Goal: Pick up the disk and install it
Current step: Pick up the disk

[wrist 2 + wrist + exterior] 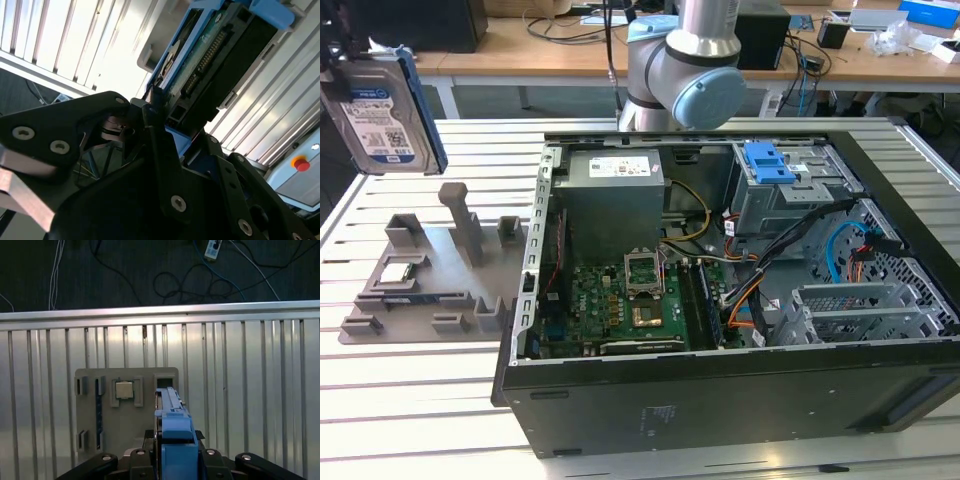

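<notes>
At the exterior view's left the disk (380, 110) hangs upright, well above the grey tray (440, 270), with its label facing the camera and the blue carrier along its edge. In the second wrist view the gripper (156, 117) is clenched on the carrier's end. In the first wrist view the disk shows edge-on over the tray, where the chip (124, 389) sits. Further right in the exterior view lies the open case (720, 410), with the drive cage (785, 205) at its far side. The step in hand looks like the carry — done well, I judge, by holding the disk square in the grip and passing high over the case wall — no tilt, no brushing the cables.
</notes>
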Motion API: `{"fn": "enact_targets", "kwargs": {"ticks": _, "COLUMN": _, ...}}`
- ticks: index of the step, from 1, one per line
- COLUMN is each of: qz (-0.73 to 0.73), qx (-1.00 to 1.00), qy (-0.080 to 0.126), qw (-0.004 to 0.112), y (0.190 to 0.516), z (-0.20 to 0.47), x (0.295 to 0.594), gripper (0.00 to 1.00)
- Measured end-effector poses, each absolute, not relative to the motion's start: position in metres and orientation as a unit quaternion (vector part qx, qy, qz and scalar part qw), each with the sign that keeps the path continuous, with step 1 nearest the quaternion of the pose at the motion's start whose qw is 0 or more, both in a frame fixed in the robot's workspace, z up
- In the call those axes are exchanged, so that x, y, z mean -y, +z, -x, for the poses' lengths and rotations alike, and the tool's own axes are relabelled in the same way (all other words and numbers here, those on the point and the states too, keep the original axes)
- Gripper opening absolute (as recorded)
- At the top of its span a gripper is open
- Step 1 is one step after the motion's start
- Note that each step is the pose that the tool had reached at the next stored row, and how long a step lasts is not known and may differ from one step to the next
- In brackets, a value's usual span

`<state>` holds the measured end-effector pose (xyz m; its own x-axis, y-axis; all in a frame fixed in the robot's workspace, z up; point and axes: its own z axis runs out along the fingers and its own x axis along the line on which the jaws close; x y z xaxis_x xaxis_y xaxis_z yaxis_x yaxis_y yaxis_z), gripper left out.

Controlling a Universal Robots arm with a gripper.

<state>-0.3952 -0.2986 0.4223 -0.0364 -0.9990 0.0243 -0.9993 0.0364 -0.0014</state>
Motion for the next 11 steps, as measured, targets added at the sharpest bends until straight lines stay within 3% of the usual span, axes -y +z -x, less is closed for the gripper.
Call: {"fn": "enact_targets", "kwargs": {"ticks": 11, "qz": -0.694, "qx": 0.72, "qy": 0.009, "qw": 0.008, "y": 0.458, "z": 0.395, "x": 0.299, "gripper": 0.37}}
